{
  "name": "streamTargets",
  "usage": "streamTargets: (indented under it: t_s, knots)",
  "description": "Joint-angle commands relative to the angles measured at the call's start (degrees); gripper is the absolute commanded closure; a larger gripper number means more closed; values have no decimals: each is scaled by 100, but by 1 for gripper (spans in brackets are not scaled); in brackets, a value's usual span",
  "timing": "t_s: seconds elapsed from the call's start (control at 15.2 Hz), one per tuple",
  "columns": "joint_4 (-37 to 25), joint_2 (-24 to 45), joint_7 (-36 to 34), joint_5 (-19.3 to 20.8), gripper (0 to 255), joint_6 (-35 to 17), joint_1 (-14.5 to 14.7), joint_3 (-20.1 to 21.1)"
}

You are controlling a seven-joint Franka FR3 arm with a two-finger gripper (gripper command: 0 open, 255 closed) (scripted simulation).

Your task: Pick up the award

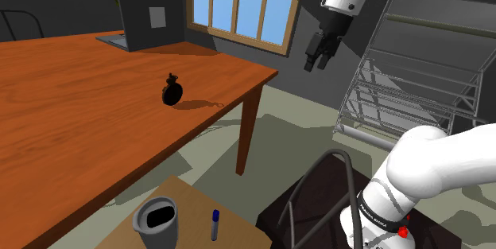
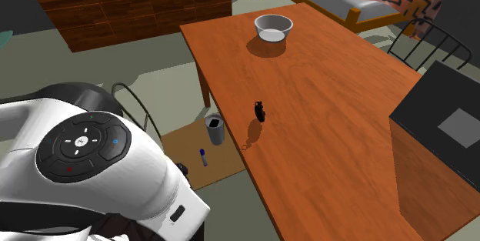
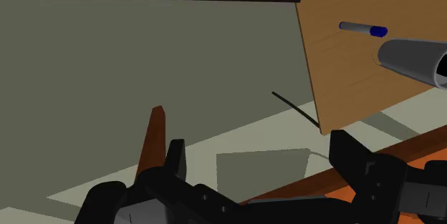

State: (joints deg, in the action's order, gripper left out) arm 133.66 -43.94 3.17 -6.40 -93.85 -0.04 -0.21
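Note:
The award [image 1: 172, 91] is a small black, round-bodied figure standing near the edge of the wooden table [image 1: 71, 120]; it also shows at mid-table [image 2: 260, 112] in the second exterior view. My black gripper [image 1: 317, 60] hangs high in the air past the table's corner, well to the shoulder view's right of the award and over the floor. In the wrist view the gripper [image 3: 259, 151] is open, its fingers apart with nothing between them, looking down at the floor and a table leg [image 3: 155, 133].
A laptop [image 1: 147, 18] stands at the table's far end and a white bowl [image 2: 273, 27] at the other. On a small, light wooden table lie a grey cup [image 1: 156, 221] and a blue marker [image 1: 215, 224]. A wire shelf [image 1: 421, 80] stands behind the gripper.

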Motion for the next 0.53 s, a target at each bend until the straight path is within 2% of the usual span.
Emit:
streamTargets:
  t_s: [0.0,0.46]
  knots:
    - [0,0,0,0,0,0,0,0]
    - [-610,935,-865,-363,0,-394,221,782]
